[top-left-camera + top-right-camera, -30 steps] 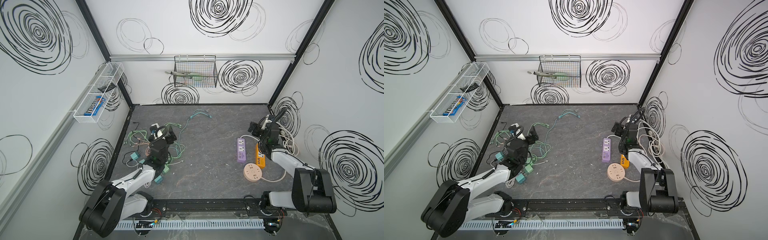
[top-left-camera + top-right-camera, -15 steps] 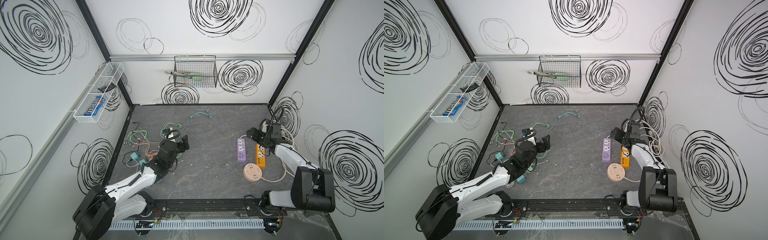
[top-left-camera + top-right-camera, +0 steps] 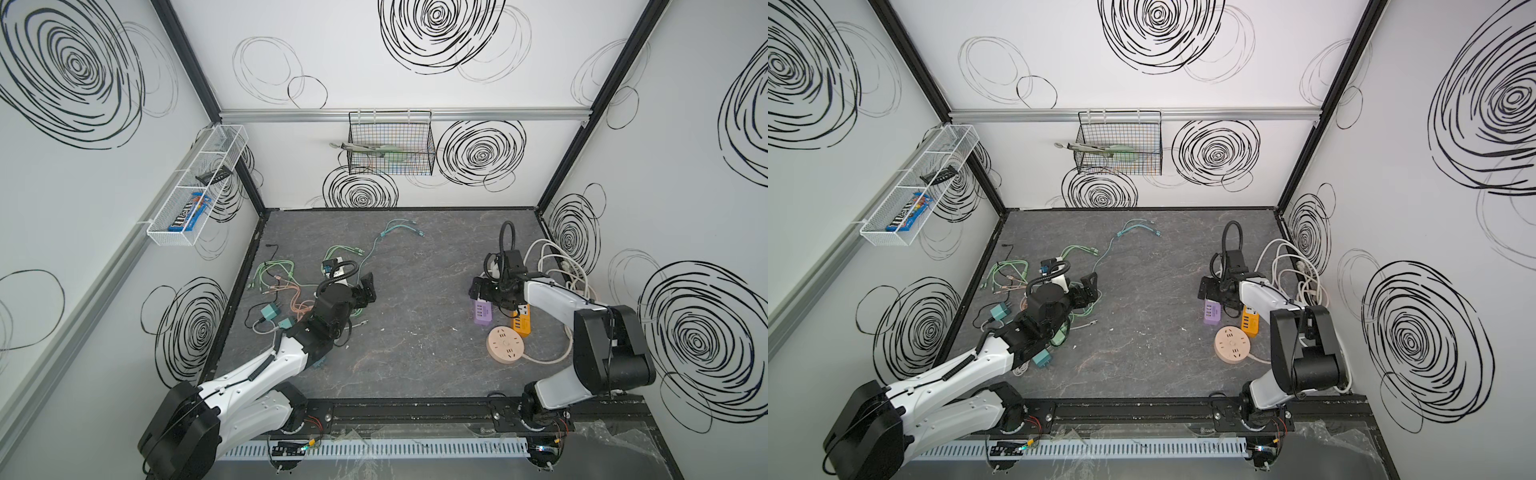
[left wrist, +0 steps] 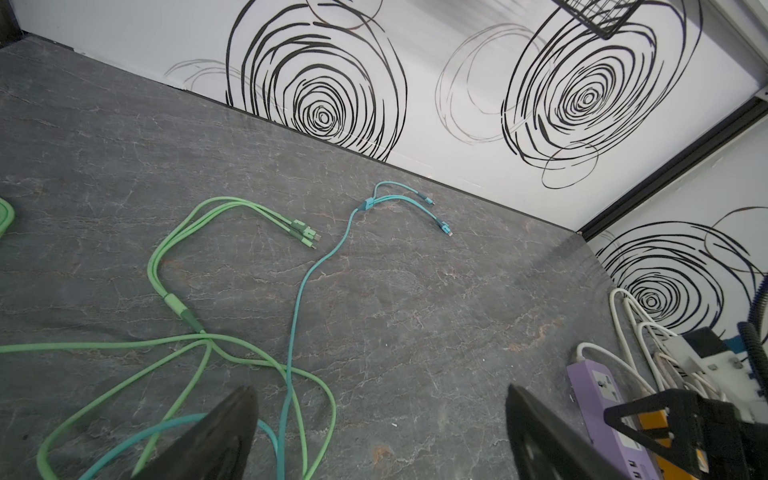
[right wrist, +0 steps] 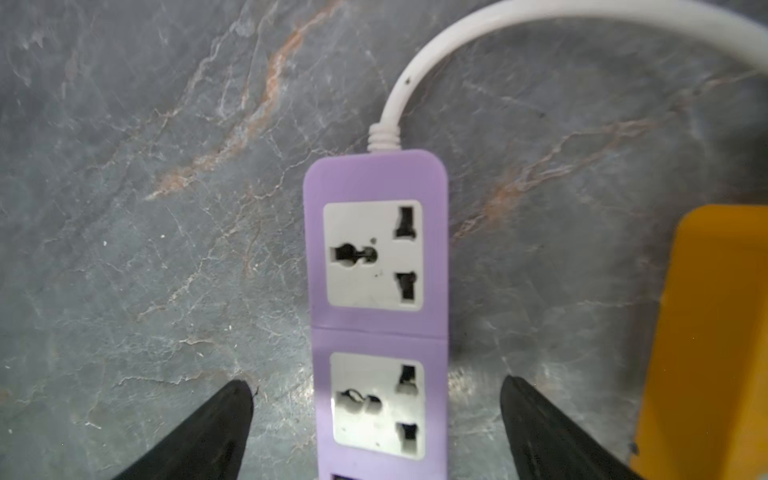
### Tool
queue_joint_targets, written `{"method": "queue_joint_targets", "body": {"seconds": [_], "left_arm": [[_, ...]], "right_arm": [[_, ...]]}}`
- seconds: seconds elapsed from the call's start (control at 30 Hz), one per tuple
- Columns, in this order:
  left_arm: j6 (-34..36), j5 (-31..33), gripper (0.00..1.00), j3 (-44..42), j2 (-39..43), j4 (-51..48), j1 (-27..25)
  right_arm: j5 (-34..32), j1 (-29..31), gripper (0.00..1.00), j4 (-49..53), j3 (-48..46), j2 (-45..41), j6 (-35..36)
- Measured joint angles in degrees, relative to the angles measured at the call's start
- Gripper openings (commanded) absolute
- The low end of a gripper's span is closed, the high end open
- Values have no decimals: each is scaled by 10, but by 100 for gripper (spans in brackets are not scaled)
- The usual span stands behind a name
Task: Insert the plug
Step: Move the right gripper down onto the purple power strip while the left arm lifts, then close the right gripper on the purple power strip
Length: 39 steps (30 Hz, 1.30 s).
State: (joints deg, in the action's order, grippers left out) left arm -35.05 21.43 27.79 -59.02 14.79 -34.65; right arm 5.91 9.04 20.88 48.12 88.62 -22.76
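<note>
On the desk (image 3: pixel 415 299), a tangle of cables (image 3: pixel 282 282) lies at nine o'clock. A power strip (image 3: pixel 481 311) lies at three o'clock, a second strip (image 3: pixel 522 325) just beside it at its three o'clock. A round socket block (image 3: pixel 504 345) sits near, at their six o'clock.

Left arm (image 3: pixel 257 370) and right arm (image 3: pixel 552 297): white links, black joints, ribbed black hoses; fingers (image 5: pixel 199 440) black, apparently matte.

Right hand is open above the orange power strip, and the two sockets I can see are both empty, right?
Not quite. The right hand is open above the purple power strip, as the right wrist view shows; the orange power strip lies beside it. Both visible sockets are empty.
</note>
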Motion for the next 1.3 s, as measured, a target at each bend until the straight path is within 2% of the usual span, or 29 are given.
{"method": "queue_joint_targets", "body": {"seconds": [0.2, 0.5, 0.87, 1.07, 1.3], "left_arm": [[2, -9, 96, -2, 5, -2, 0], [4, -49, 96, -2, -18, -5, 1], [-2, -90, 96, 8, -63, -33, 8], [-1, -101, 96, 27, -81, -57, 18], [-1, -119, 96, 31, -86, -65, 30]], "right_arm": [[-1, 57, 98, 23, 16, 20, -8], [69, 138, 98, 24, 23, 26, -76], [133, 239, 97, -24, 119, 130, -120], [151, 251, 97, -27, 155, 149, -109], [140, 211, 98, 7, 187, 118, -25]]}}
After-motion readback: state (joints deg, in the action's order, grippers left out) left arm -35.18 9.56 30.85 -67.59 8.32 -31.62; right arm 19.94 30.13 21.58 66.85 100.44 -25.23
